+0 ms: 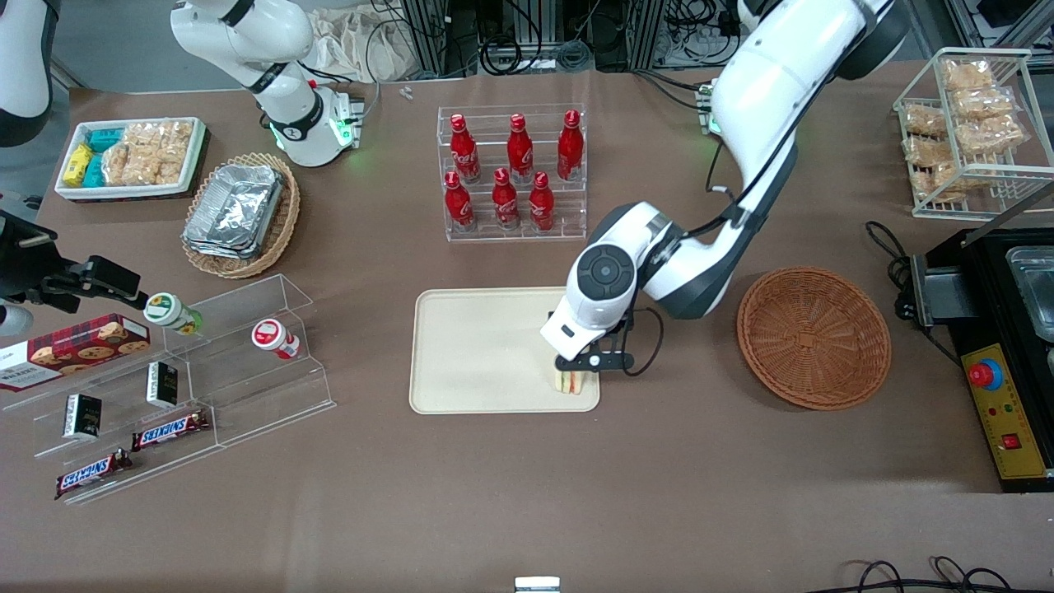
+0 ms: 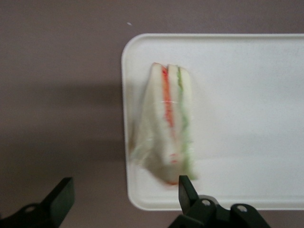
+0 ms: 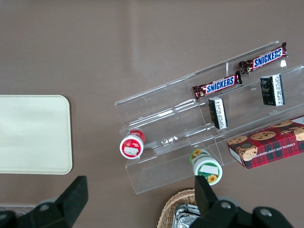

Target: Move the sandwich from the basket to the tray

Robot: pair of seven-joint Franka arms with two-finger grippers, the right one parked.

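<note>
Fingers (image 2: 61, 197) of our left gripper (image 2: 124, 199) sit right up against the wrist camera, spread wide with nothing between them, so we've released. Just past the tips lies the sandwich (image 2: 170, 121), on its side on the tray (image 2: 247, 95), close to one rounded corner and near the rim. It looks a little blurry at one end, so we can't say whether it's fully settled.

From the front, our gripper (image 1: 594, 362) hangs right over the sandwich (image 1: 569, 381), which sits at the tray's (image 1: 478, 346) corner nearest the front camera on the working arm's side. The basket (image 1: 813, 338) is nearby toward the working arm's end of the table, and we can't spot anything left in it.

So we'd call this the tail end of the placing step: sandwich on the tray, grip let go. What's left, we reckon, is a straight lift up, keeping the fingers wide so neither one clips the bread and drags it over that low rim. Edge placement is the only worry.
</note>
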